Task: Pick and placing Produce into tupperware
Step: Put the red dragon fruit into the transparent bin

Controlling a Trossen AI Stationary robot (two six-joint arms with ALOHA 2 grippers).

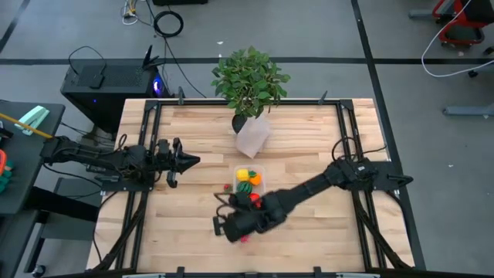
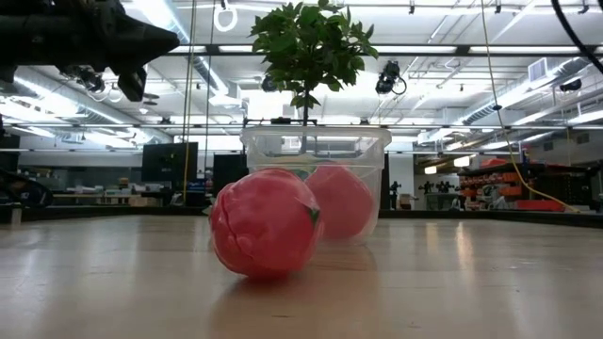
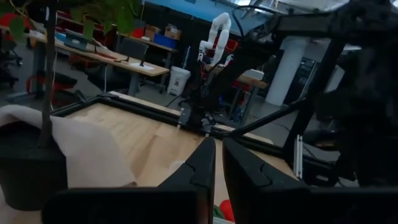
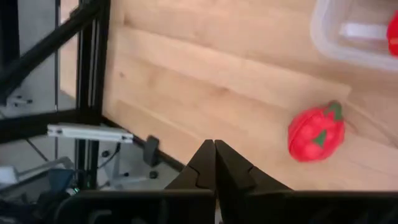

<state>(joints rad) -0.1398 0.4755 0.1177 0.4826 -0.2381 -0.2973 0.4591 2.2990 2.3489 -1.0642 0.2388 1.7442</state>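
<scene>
The clear tub (image 1: 248, 181) sits mid-table and holds yellow, orange and striped green toys (image 1: 245, 179). A red toy tomato (image 4: 316, 132) lies on the wood near the tub's near side, also seen in the low view (image 2: 264, 223). A pinkish-red toy (image 2: 339, 200) lies behind it inside the tub (image 2: 316, 160). Another small red toy (image 1: 228, 186) lies left of the tub. My right gripper (image 4: 214, 158) is shut, raised over the table beside the tomato and apart from it. My left gripper (image 1: 189, 161) waits raised at the table's left, shut.
A leafy potted plant (image 1: 248, 77) in a pale wrapped pot (image 1: 253, 135) stands at the far side behind the tub. Black frame rails (image 1: 143, 193) run along the table's left and right sides. Bare wood lies to the right of the tub (image 1: 324, 224).
</scene>
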